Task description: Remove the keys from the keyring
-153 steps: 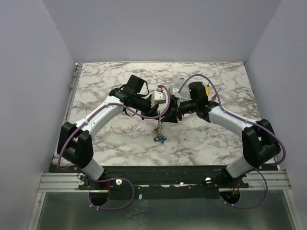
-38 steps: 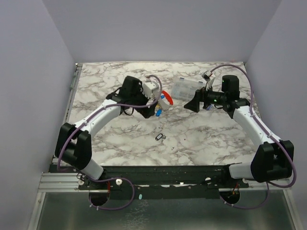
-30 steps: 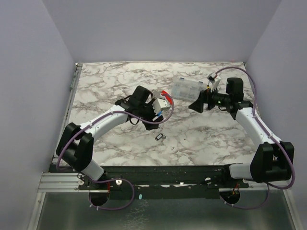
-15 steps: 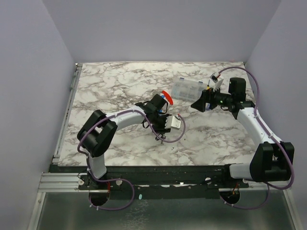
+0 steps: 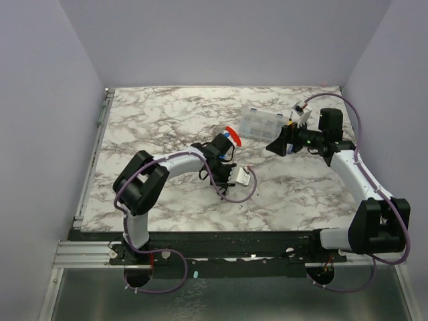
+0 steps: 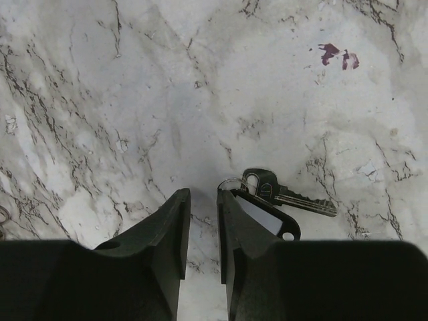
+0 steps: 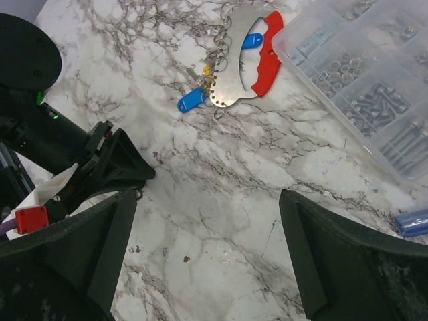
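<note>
Veined white marble tabletop [image 5: 154, 114], between lavender walls [image 5: 221, 40], carries the keys [image 6: 267, 184].

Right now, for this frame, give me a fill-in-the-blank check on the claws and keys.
The right claw is wide ___. The left claw grips ___; a black-headed key lies beside it. The blue-headed keys lie by a metal tool whose grip is ___.
Missing: open; nothing; red.
</note>
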Tool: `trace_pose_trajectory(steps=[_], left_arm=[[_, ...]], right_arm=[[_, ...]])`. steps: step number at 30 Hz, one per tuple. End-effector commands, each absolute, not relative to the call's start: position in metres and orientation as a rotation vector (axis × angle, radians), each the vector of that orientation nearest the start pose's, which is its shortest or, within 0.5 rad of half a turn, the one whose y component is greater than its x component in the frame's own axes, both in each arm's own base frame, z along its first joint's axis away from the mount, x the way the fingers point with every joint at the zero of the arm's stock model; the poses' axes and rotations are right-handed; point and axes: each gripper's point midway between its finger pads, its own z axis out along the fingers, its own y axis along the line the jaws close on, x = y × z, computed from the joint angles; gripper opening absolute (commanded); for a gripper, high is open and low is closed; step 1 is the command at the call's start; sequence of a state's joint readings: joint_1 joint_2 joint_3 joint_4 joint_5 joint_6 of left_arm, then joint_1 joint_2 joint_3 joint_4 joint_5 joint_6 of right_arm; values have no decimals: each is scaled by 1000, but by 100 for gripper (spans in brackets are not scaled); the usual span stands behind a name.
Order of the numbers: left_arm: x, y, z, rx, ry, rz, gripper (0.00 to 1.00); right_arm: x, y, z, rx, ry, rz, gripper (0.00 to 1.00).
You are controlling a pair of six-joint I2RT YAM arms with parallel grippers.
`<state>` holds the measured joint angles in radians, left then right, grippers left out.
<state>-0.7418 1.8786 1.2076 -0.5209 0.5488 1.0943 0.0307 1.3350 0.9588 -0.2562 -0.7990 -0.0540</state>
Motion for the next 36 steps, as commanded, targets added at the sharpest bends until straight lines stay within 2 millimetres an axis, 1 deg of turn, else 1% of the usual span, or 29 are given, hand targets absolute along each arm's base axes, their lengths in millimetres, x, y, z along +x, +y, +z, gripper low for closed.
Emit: trace_pose_trajectory(steps=[1,3,8,11,13,15,16,19,21,22,23,24,25,26,27,28,29,31,34,36], left_arm=[[221,-283,10,-2795,-1864,834,28],[211,-270,6,-2787,-1847,806,28],[190,-248,9,-2763,-1852,764,28],[186,-240,10,-2732,-1898,732,28],[189,-240,13,-2707,-1954,726,31],[196,-243,23,-2680,-2037,750,37],[201,-246,30,-2670,-2079,774,43],[220,-252,60,-2637,-2237,840,60],[235,-252,81,-2602,-2354,873,72],[247,-251,92,-2554,-2446,896,76],[260,-249,104,-2494,-2545,935,79],[274,-246,118,-2416,-2656,982,87],[288,-242,131,-2319,-2767,1037,96],[306,-235,143,-2228,-2883,1049,99],[326,-223,154,-2090,-3029,1039,99],[341,-217,164,-2044,-3111,1013,99],[358,-205,173,-1945,-3223,987,99],[390,-174,188,-1737,-3419,936,99],[424,-129,202,-1391,-3625,949,99],[448,-97,202,-1068,-3758,945,99]], right_arm=[[336,134,180,-531,2052,873,100],[336,134,180,-531,2054,877,100],[336,135,177,-528,2062,885,100],[336,135,177,-526,2062,893,100],[335,136,177,-528,2061,898,100],[335,136,176,-529,2062,898,100],[335,135,176,-529,2062,896,100],[336,135,176,-530,2062,891,100],[336,135,175,-533,2061,889,100],[336,135,176,-536,2058,887,100],[336,135,176,-537,2059,885,100],[336,134,175,-535,2061,883,100],[337,134,174,-535,2062,878,100],[338,133,174,-533,2063,872,100],[338,132,172,-527,2069,865,100],[338,131,171,-523,2071,861,100],[339,130,171,-518,2073,858,100],[340,126,171,-507,2073,852,100],[351,107,178,-454,2068,830,100],[360,93,180,-418,2074,831,100]])
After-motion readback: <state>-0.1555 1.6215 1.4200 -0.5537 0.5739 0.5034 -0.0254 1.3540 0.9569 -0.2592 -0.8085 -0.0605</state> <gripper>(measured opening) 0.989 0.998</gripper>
